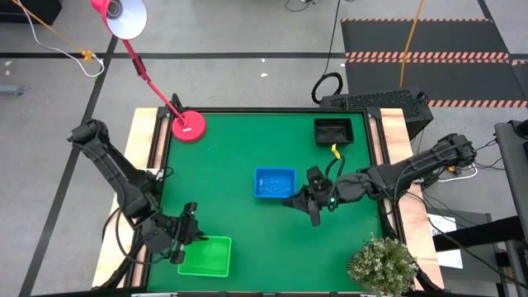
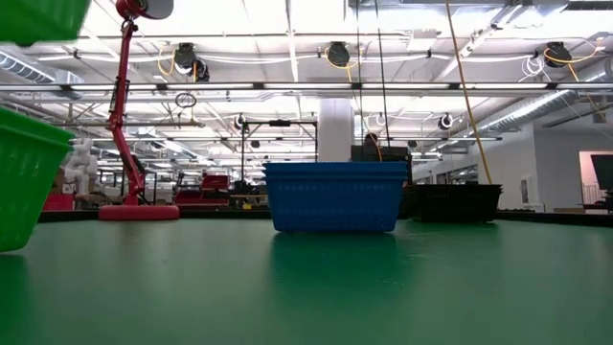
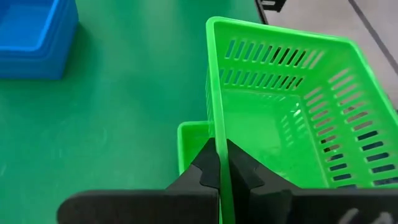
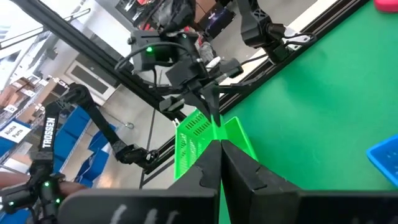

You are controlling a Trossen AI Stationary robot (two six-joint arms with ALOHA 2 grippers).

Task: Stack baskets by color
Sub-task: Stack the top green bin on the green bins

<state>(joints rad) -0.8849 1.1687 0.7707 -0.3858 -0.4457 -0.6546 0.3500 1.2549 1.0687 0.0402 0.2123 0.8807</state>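
My left gripper (image 1: 188,233) is at the table's near left, shut on a bright green basket (image 3: 292,118). That basket hangs over a second green basket (image 2: 24,177), which stands on the table; its rim (image 3: 191,134) shows below the held one. A blue basket (image 1: 275,183) stands mid-table and a black basket (image 1: 333,131) stands at the far right. My right gripper (image 1: 314,216) hovers just right of the blue basket, shut and empty; in its own wrist view its gripper (image 4: 219,149) points toward the left arm. My left gripper holds the upper green basket by one perforated side wall, at its rim (image 3: 216,134). One finger is inside the basket and one outside, pinching the wall. The fingers slant down from the table's left side. The basket is lifted clear, above the lower green basket.
A red round lamp base (image 1: 188,126) with its slanted pole stands at the far left corner. A small bushy plant (image 1: 381,264) sits at the near right corner. Green table surface lies bare between the baskets.
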